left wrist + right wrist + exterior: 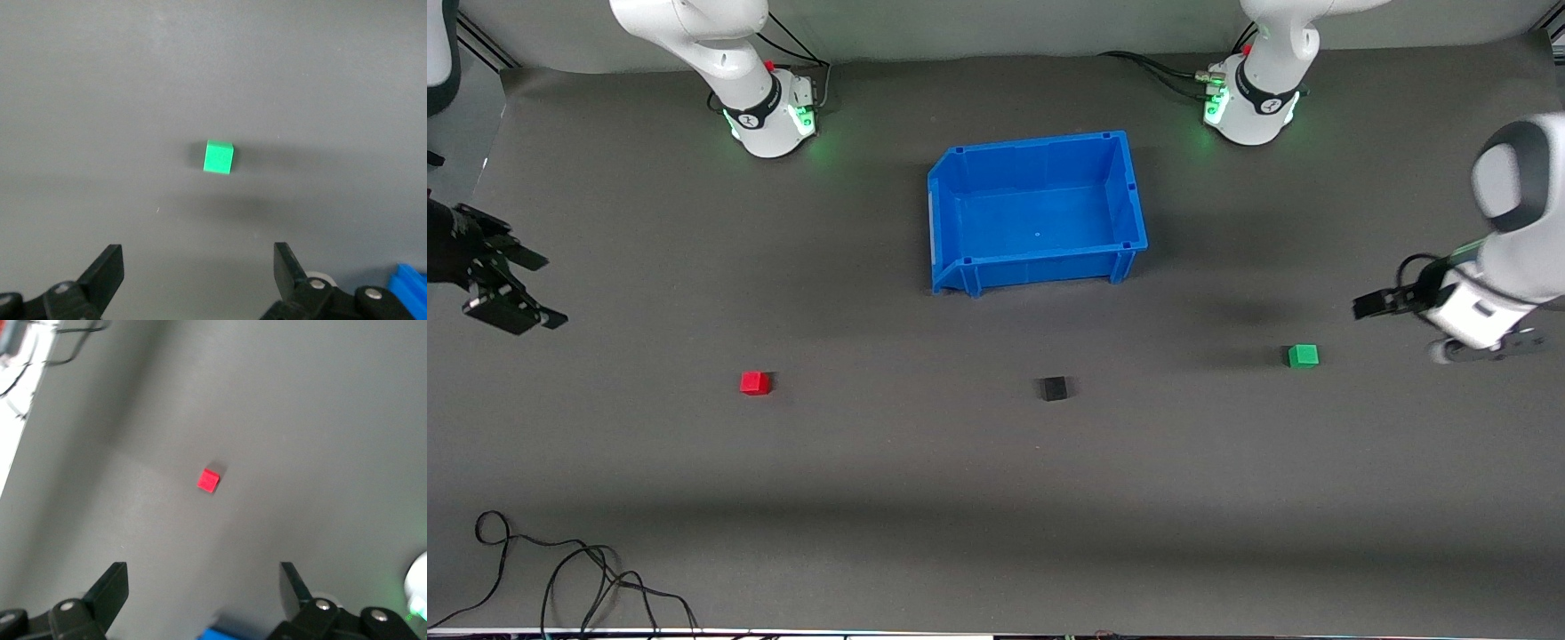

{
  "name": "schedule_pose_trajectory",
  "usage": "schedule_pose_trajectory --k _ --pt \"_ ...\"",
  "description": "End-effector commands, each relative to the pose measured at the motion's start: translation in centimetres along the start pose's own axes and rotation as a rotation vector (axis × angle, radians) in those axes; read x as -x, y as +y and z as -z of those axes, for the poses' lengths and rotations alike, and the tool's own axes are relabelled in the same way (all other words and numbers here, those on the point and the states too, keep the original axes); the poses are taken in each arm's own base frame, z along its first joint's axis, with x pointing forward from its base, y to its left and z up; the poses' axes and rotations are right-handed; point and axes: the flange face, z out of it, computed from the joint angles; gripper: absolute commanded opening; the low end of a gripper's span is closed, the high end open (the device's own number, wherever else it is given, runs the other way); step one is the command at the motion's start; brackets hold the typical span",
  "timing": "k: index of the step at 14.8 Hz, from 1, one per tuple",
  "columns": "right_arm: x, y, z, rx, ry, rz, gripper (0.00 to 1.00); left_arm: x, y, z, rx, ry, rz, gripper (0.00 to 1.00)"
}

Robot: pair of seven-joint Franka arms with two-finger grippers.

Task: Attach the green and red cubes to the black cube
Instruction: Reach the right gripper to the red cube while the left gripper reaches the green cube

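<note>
The red cube (pixel 755 383), the black cube (pixel 1054 388) and the green cube (pixel 1303 356) lie apart in a row on the dark mat; the black one is in the middle. My left gripper (pixel 1371 304) hangs open and empty in the air at the left arm's end, beside the green cube. The left wrist view shows the green cube (pixel 219 157) ahead of the open gripper (pixel 198 257). My right gripper (pixel 538 289) hangs open and empty at the right arm's end. The right wrist view shows the red cube (pixel 208 480) far ahead of the open gripper (pixel 202 577).
A blue bin (pixel 951 222) stands empty, farther from the front camera than the cubes, between the two arm bases. A corner of it shows in the left wrist view (pixel 410 293). Loose black cables (pixel 560 578) lie at the mat's near edge toward the right arm's end.
</note>
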Motion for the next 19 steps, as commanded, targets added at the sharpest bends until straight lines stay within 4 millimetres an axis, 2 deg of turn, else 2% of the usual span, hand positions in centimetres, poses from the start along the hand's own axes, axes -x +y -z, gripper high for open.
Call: schedule_pose_trajectory --k 1,3,5,7,10,12,15,17,19 --pt "-3.5 0.1 -5.1 0.023 -0.157 -0.184 1.0 -0.8 0.3 -5.0 -0.006 -0.017 -0.075 0.99" --pt "-6.3 0.3 -10.7 0.046 -0.274 -0.255 1.0 -1.8 0.3 -8.4 -0.003 -0.025 -0.114 0.99" --pt "-7.7 0.3 -16.0 0.044 -0.331 -0.266 1.0 -2.9 1.3 -12.5 0.0 -0.015 -0.134 0.98" --pt "-8.2 0.6 -20.6 0.023 -0.347 -0.278 1.0 -3.7 2.3 -16.0 -0.001 0.003 -0.151 0.92" --pt "-8.1 0.4 -27.1 -0.015 -0.381 -0.344 1.0 -3.6 2.5 -19.2 -0.013 -0.03 -0.175 0.81" --pt "-7.9 -0.1 -30.8 -0.002 -0.405 -0.355 1.0 -3.5 2.4 -20.4 -0.026 -0.041 -0.194 0.78" --pt "-8.7 0.0 -36.1 -0.013 -0.418 -0.364 1.0 -3.6 2.3 -20.3 -0.025 -0.042 -0.194 0.71" --pt "-8.8 -0.1 -38.1 -0.023 -0.408 -0.369 1.0 -3.8 2.3 -19.9 -0.026 -0.035 -0.194 0.68" --pt "-7.9 -0.6 -39.4 -0.027 -0.404 -0.369 1.0 -4.1 2.2 -19.8 -0.026 -0.025 -0.197 0.66"
